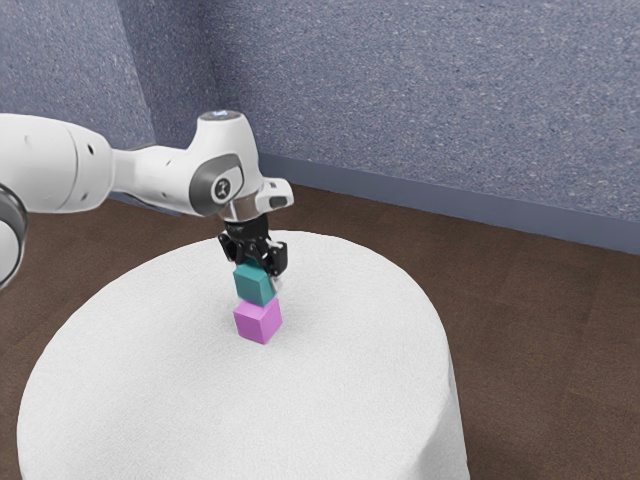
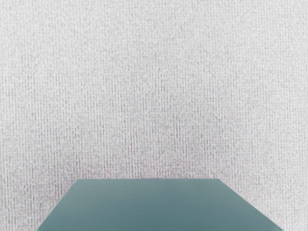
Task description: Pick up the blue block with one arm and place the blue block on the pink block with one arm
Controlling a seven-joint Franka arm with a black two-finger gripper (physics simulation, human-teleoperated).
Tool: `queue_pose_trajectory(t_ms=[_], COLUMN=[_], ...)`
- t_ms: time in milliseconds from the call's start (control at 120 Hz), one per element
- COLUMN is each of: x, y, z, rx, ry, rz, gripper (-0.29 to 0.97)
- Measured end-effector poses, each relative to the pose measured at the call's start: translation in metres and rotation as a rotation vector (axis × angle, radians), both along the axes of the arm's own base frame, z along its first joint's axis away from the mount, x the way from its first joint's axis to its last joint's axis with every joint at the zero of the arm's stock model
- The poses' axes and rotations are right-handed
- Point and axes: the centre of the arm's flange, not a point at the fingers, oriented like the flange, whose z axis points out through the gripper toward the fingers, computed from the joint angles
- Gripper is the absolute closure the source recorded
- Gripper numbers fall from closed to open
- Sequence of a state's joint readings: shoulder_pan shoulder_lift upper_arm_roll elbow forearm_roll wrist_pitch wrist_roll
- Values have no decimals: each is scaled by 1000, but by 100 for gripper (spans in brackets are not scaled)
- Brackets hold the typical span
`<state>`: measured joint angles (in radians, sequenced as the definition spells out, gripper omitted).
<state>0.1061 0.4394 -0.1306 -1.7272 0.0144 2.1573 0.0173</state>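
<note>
Nearest in the exterior view is the front curve of the round white table (image 1: 150, 420), which takes up the lower half of the frame. On its top, a little toward the exterior view's left of centre, sits the pink block (image 1: 258, 322), flat on the surface.

Directly above it is the blue block (image 1: 254, 284), more teal than blue in this light. Its lower edge meets the pink block's top, or comes very close to it. Whether the two touch cannot be told from this angle. It sits a touch toward the exterior view's left of the pink one rather than squarely over it.

The black claw (image 1: 257, 268) comes straight down from above and grips the blue block, one finger against each of two opposite sides. In the wrist view the blue block (image 2: 159, 207) lies just under the hand, with the table (image 2: 154, 86) beyond it.

Behind the claw, the white arm (image 1: 130, 175) reaches in from the upper left of the frame. Farther back lie the brown floor (image 1: 540, 300) and the grey-blue wall (image 1: 450, 90).

As for progress, the pickup looks done and the block has been carried over its target. What seems left is to settle it fully onto the pink block, perhaps with a small nudge for alignment, then let go and lift the claw clear.
</note>
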Motion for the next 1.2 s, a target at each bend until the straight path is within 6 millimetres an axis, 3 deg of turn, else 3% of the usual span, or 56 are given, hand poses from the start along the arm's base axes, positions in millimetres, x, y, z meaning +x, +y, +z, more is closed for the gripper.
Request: queue_pose_trajectory(t_ms=[325, 733, 992, 1075, 1200], x=[-18, -19, -19, -19, -28], y=[-2, -5, -6, -6, -5], z=[-1, -3, -3, 23, 98], rx=[-7, -14, -21, -15, 5], ry=[23, 26, 26, -13, -112], rz=[-6, -12, -19, -23, -28], gripper=[31, 31, 11, 8, 4])
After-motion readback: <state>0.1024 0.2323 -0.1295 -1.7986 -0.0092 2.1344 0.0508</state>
